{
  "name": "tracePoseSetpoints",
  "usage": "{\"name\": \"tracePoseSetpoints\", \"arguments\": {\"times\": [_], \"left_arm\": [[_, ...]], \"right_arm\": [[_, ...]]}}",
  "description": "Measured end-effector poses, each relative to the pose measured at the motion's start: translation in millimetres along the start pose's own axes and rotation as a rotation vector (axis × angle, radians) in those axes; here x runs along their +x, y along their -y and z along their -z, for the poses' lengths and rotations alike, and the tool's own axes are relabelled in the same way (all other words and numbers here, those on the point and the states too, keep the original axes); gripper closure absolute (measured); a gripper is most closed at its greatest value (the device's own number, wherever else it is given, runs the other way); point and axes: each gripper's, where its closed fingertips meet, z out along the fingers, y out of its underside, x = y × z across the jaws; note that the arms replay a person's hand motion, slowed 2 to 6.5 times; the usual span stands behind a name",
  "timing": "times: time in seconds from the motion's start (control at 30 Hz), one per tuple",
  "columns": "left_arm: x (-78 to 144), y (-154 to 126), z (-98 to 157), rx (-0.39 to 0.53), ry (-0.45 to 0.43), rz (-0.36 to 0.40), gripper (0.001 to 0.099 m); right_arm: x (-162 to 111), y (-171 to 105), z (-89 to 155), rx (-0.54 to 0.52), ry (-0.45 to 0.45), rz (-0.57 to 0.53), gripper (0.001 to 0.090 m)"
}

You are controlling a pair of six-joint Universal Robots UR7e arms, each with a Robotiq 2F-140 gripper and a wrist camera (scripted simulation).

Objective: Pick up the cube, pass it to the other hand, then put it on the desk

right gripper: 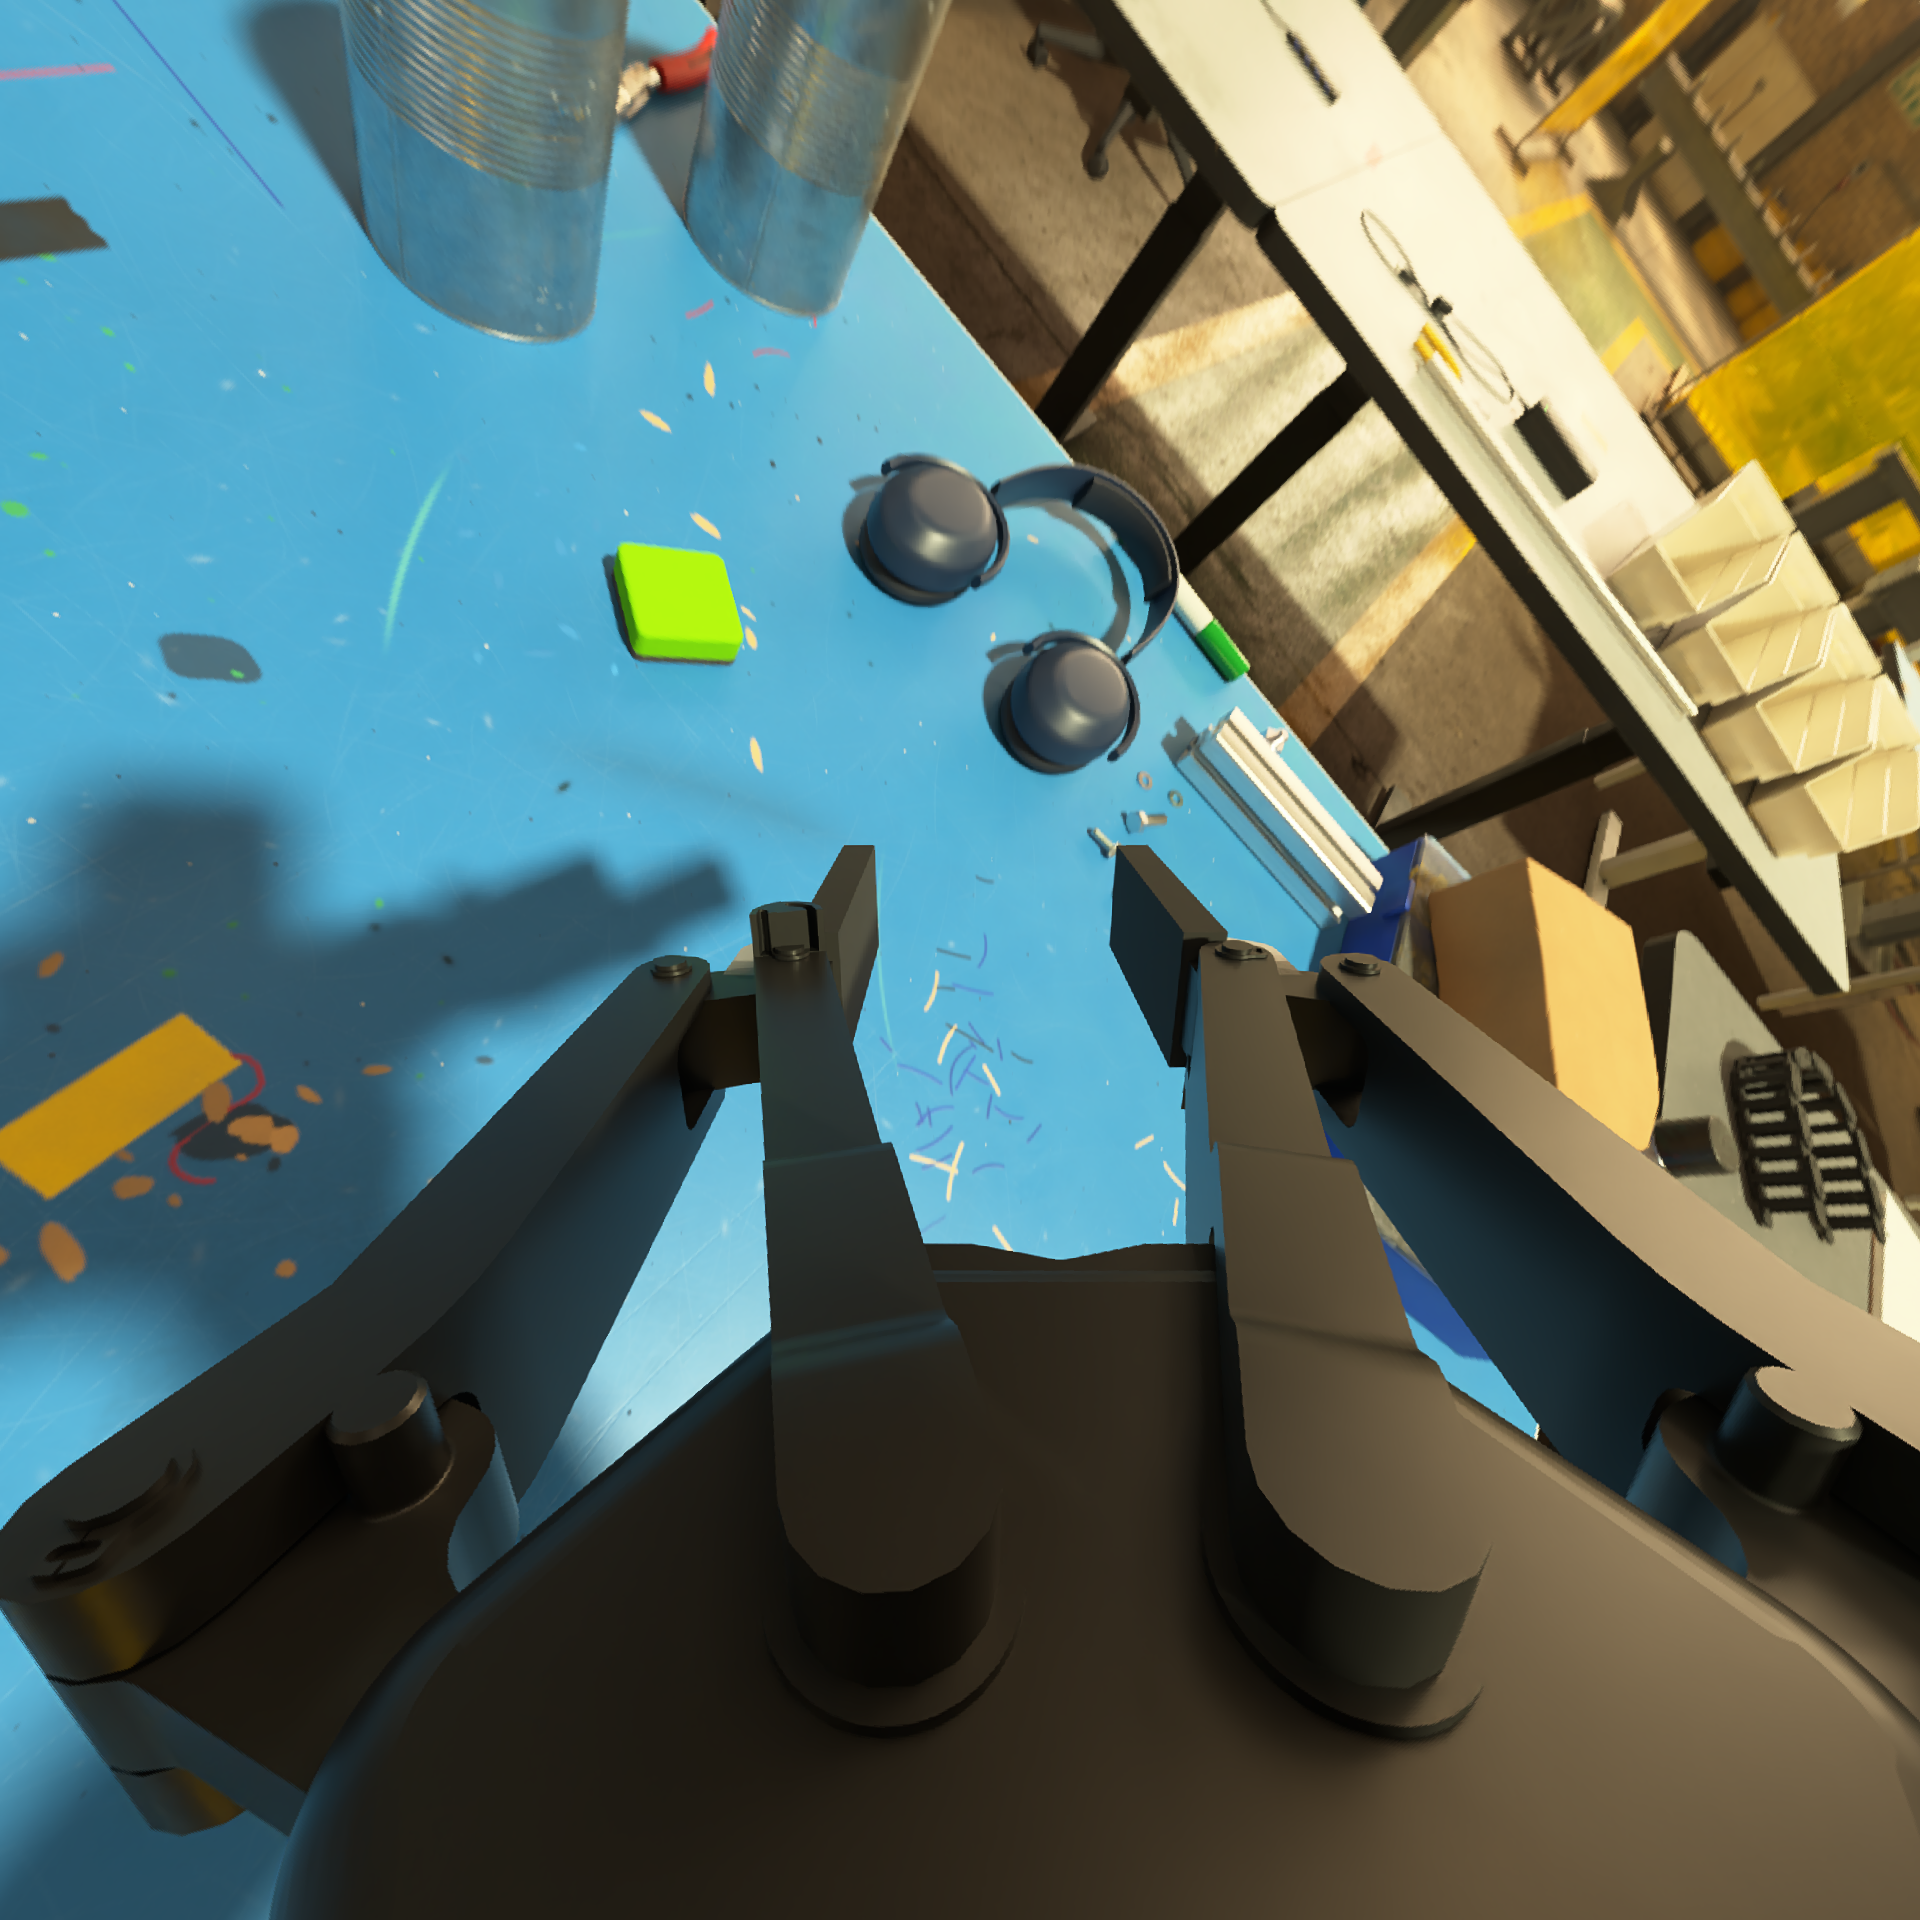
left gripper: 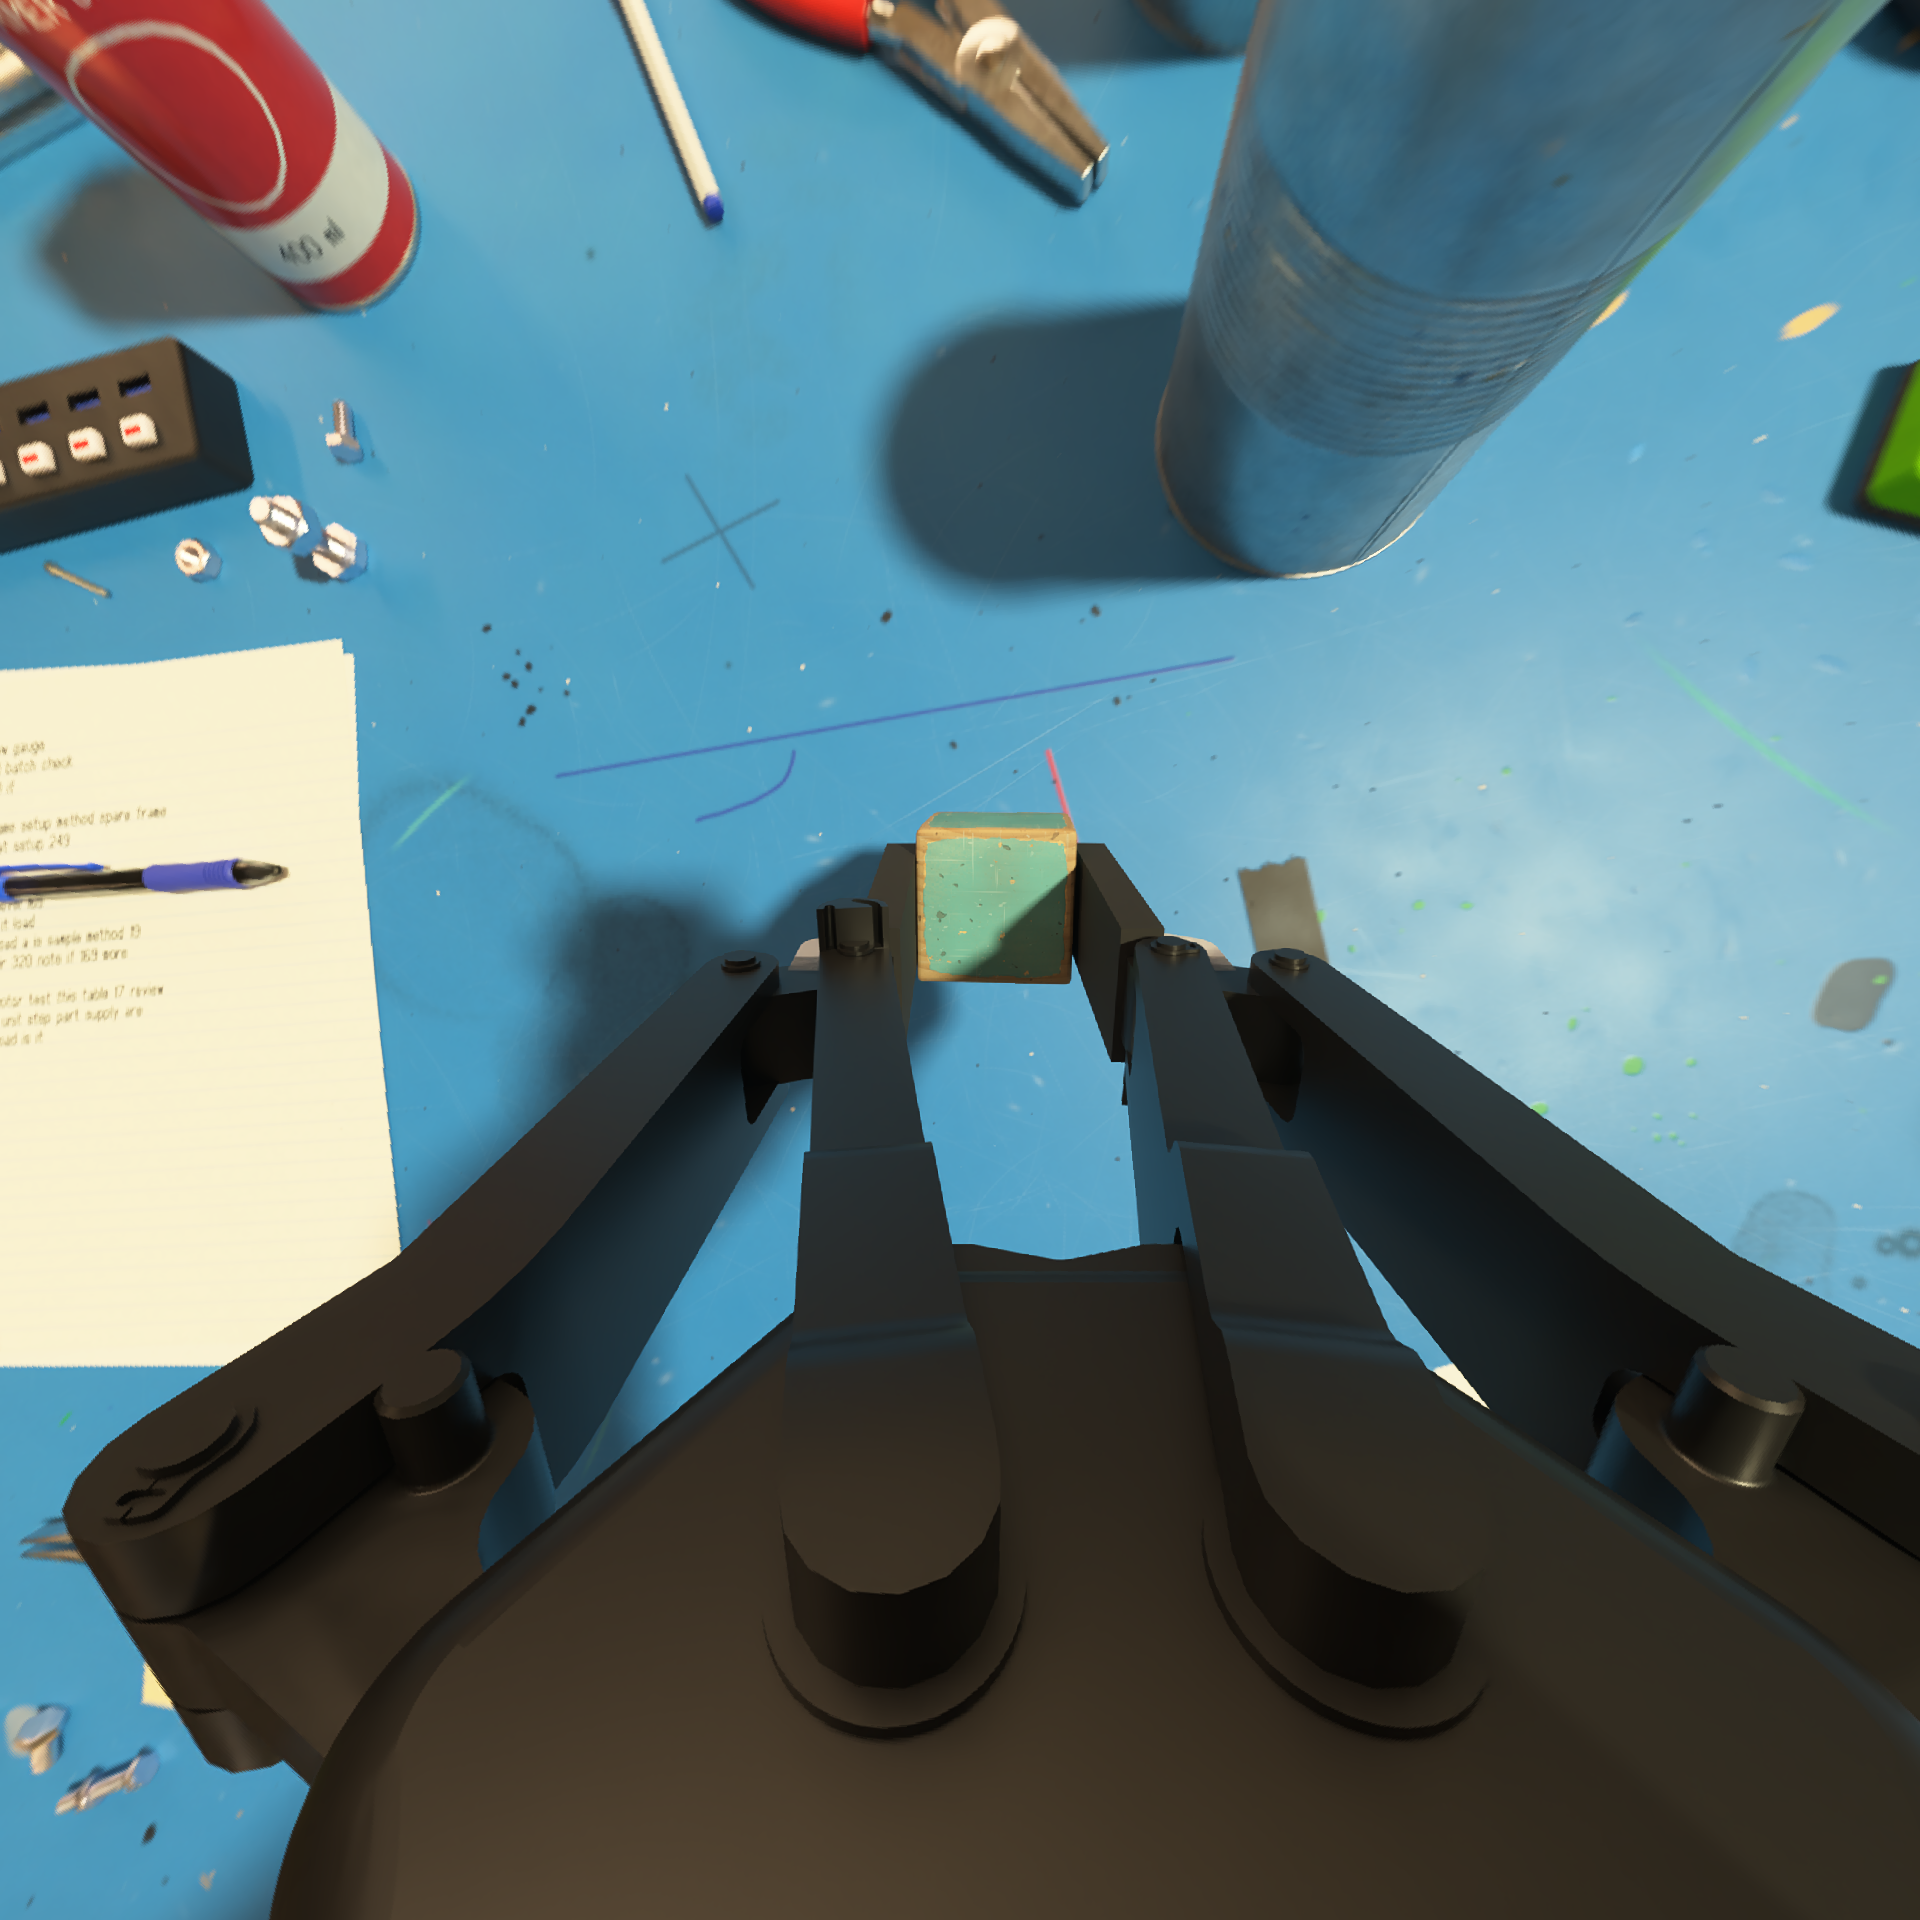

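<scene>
A small teal cube [left gripper: 994, 899] with worn wooden edges sits between the fingertips of my left gripper [left gripper: 994, 883] in the left wrist view. Both pads press against its sides, so the gripper is shut on it above the blue desk [left gripper: 1455, 831]. I cannot tell how high it is held. My right gripper [right gripper: 992, 883] is open and empty, above the blue desk [right gripper: 312, 520] near its right edge. The cube does not show in the right wrist view.
A tall metal cylinder [left gripper: 1434, 281] stands far right of the cube; a red spray can [left gripper: 239, 145], pliers [left gripper: 987, 83], a switch box [left gripper: 104, 436], bolts [left gripper: 307, 535] and paper [left gripper: 177, 997] with a pen [left gripper: 145, 878] lie left. Headphones [right gripper: 1018, 613], a green pad [right gripper: 675, 603] and two cylinders [right gripper: 488, 156] lie ahead of the right gripper.
</scene>
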Motion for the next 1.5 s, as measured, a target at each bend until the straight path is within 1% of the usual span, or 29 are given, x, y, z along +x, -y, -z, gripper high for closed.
{"name": "tracePoseSetpoints", "arguments": {"times": [0.2,0.37,0.53,0.63,0.8,1.03,1.27,1.4,1.5], "left_arm": [[17.0,13.6,27.8,0.128,-0.080,-0.026,0.0606],[36.4,24.4,54.4,0.246,-0.177,-0.056,0.0606],[60.5,31.8,81.7,0.357,-0.293,-0.106,0.0606],[77.4,33.9,97.2,0.414,-0.371,-0.149,0.0606],[107.6,33.4,120.8,0.487,-0.511,-0.225,0.0606],[151.1,27.1,148.5,0.533,-0.732,-0.312,0.0606],[189.2,20.9,172.5,0.556,-0.948,-0.373,0.0606],[206.5,17.7,181.8,0.559,-1.046,-0.397,0.0606],[217.3,16.1,186.5,0.557,-1.104,-0.409,0.0606]], "right_arm": [[-9.8,25.4,1.5,0.112,0.002,0.036,0.0298],[-25.5,46.6,3.8,0.213,0.037,0.079,0.0297],[-47.9,64.9,8.5,0.311,0.112,0.123,0.0295],[-61.3,74.3,12.1,0.365,0.163,0.142,0.0293],[-79.0,89.6,17.6,0.450,0.222,0.159,0.0273],[-98.1,112.7,26.4,0.577,0.253,0.169,0.0206],[-116.4,132.6,37.7,0.708,0.272,0.180,0.0136],[-125.7,141.9,43.2,0.771,0.268,0.189,0.0112],[-132.7,146.9,46.5,0.807,0.262,0.199,0.0094]]}}
